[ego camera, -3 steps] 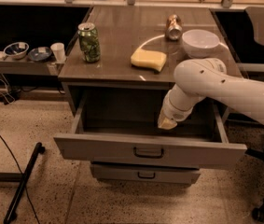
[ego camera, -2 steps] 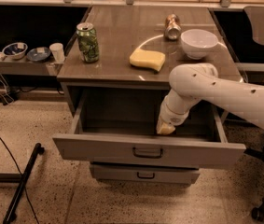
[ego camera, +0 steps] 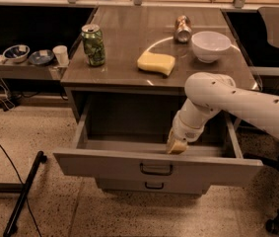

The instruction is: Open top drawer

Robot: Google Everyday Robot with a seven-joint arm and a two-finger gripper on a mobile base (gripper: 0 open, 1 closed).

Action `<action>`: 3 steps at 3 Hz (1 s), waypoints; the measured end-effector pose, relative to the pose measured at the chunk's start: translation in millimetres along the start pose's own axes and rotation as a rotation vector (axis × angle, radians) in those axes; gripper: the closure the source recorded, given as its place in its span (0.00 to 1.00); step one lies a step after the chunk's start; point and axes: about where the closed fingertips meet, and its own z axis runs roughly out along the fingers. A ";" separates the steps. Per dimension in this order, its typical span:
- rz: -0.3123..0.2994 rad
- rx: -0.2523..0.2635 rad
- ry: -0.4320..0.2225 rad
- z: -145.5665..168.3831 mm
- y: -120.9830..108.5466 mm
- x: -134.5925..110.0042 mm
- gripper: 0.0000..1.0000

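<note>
I see the top drawer [ego camera: 104, 163] pulled well out of the cabinet, its inside open to view and its flat grey front facing the camera, with the small dark handle [ego camera: 156, 169] at the centre. My arm [ego camera: 237, 100] reaches in from the right and bends down into the drawer. The tool [ego camera: 177, 145] hangs just behind the front panel, a little right of the handle. I cannot tell whether the tool is clenched or released. A lower drawer [ego camera: 124, 184] sits further back underneath. On the counter [ego camera: 129, 28] above, a green can [ego camera: 93, 45] stands upright at the left, a yellow sponge [ego camera: 156, 63] lies near the middle, and a white bowl [ego camera: 211, 46] sits at the right, just beside a tipped can [ego camera: 182, 28].
</note>
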 end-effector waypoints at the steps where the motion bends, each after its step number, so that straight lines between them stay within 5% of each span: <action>1: -0.019 -0.098 -0.083 -7.3 32.4 -6.5 1.00; 3: 0.008 -0.171 -0.168 -17.7 73.3 -9.7 1.00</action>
